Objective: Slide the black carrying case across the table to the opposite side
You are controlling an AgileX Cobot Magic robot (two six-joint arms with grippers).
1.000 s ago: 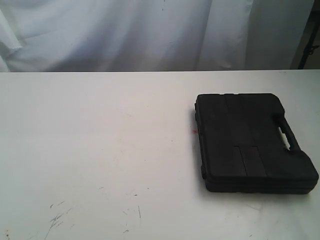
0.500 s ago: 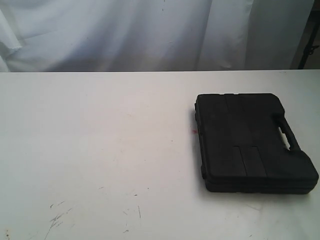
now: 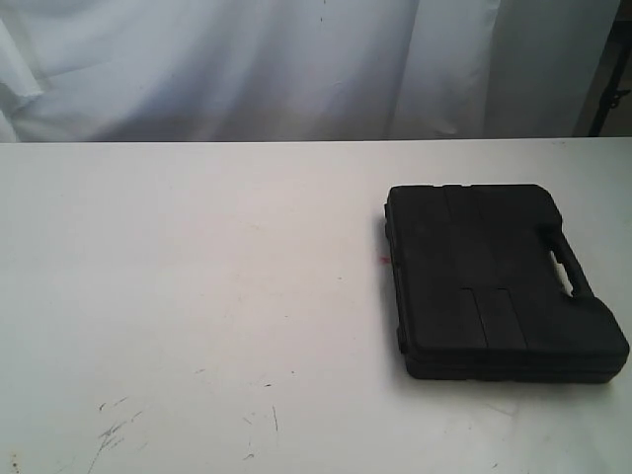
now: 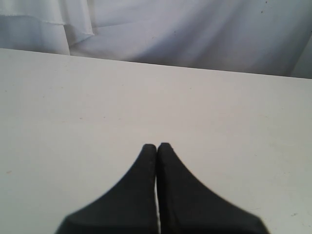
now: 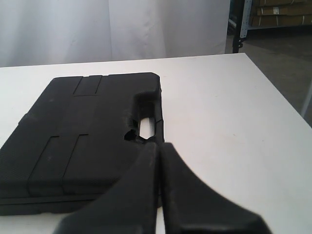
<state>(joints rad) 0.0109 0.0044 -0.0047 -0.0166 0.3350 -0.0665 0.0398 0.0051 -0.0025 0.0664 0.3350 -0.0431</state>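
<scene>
1. The black moulded-plastic carrying case (image 3: 494, 281) lay flat and shut on the wide white surface (image 3: 197, 267). In the exterior view it sat in the right half, with its far end a short way from the back edge and its near end closer to the front edge.
2. Its built-in handle (image 3: 565, 262) ran along the case's right-hand side in that view. The lid showed shallow rectangular panels.
3. A tiny pink spot (image 3: 381, 260) sat on the surface just beside the case's left edge. Thin black scuff marks (image 3: 114, 430) crossed the front-left area, well apart from the case.
4. The left end effector (image 4: 156, 145) had black tapered fingers. It was closed, tips pressed together with nothing between them, and hung over a bare stretch of the white surface.
5. The right end effector (image 5: 159, 144) was likewise closed and empty-handed.
6. In the right wrist view its tips lay at the handle side of the case, just beside the handle opening. They did not touch the plastic.
7. A white draped cloth (image 3: 247, 69) hung behind the surface along its far edge.
8. Past one corner of the surface, the right wrist view showed metal shelving with cardboard boxes (image 5: 278, 12) and a dark floor.
</scene>
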